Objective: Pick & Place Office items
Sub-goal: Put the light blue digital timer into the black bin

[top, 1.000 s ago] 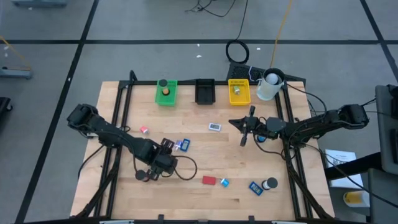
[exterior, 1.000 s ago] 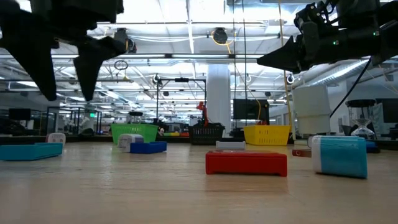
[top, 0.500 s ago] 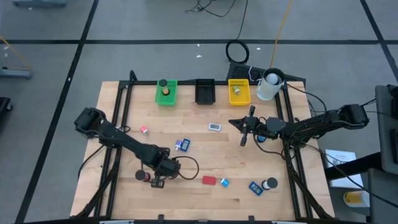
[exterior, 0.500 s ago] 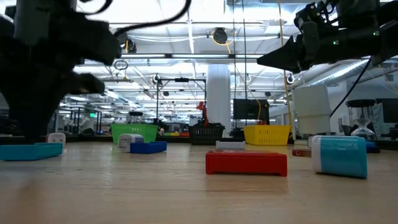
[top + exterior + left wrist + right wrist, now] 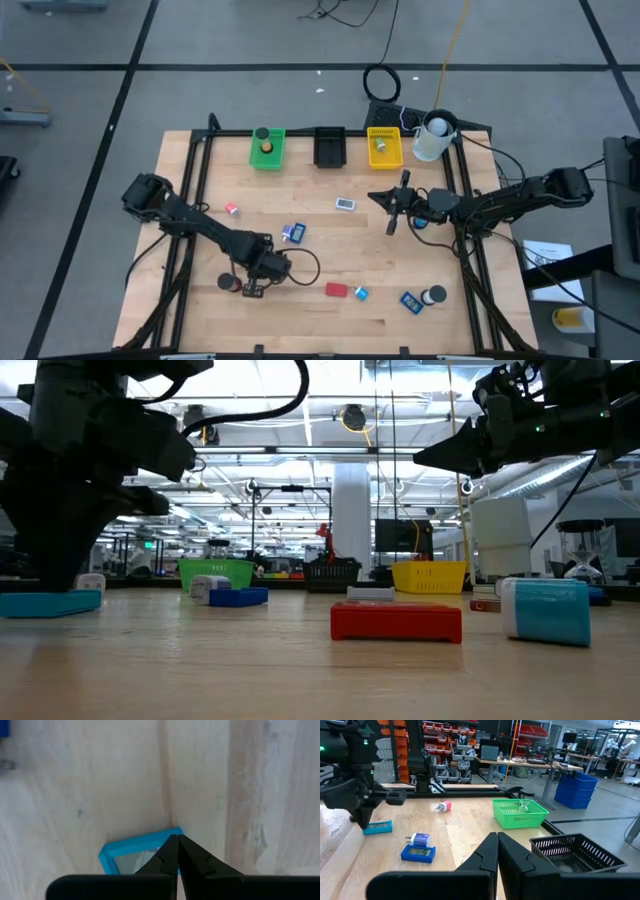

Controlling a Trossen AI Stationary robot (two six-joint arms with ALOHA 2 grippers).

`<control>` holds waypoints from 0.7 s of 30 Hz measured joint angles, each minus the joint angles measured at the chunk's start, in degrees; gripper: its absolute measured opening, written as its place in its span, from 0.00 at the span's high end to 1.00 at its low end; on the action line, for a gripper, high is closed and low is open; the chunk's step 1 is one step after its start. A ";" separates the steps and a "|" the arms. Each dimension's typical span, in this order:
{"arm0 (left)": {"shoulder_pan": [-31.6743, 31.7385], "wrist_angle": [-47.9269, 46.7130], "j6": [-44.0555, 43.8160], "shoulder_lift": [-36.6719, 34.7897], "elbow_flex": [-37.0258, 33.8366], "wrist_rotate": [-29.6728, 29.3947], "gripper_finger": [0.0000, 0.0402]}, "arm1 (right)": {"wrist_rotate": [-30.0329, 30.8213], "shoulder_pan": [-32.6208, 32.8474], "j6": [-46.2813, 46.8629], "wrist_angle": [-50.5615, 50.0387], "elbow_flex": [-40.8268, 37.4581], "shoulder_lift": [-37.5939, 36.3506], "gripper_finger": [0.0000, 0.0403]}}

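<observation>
left gripper (image 5: pixel 177 840): i see it pinched shut over the blue block (image 5: pixel 125 857), table's seven o'clock, holding nothing.
fix: i'd reopen, straddle it.
right gripper (image 5: pixel 392 224): shut, idle.

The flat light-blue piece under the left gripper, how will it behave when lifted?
The flat light-blue piece looks thin and rigid, so it probably stays stiff. It lies flat on the table, so rolling seems unlikely. The left gripper appears shut at its edge; such a narrow hold might let it tilt or slip.
</observation>
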 joint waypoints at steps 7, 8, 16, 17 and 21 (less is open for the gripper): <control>-1.85 0.00 2.94 -0.02 0.02 0.22 0.97 | 0.00 0.00 0.00 -0.01 0.00 0.00 1.00; -2.12 0.00 2.90 -0.02 0.02 0.30 0.98 | -0.01 -0.02 0.00 0.00 0.00 0.00 1.00; -2.84 -1.96 2.02 -0.27 0.04 0.96 0.96 | -0.02 0.00 0.00 0.01 0.00 0.00 1.00; -2.84 -2.04 1.39 -0.35 0.04 0.99 0.96 | -0.02 0.00 0.00 0.00 0.00 0.00 1.00; -2.82 -1.84 -2.98 -0.35 0.06 -0.62 0.95 | -0.02 0.00 0.00 -0.01 0.00 0.00 1.00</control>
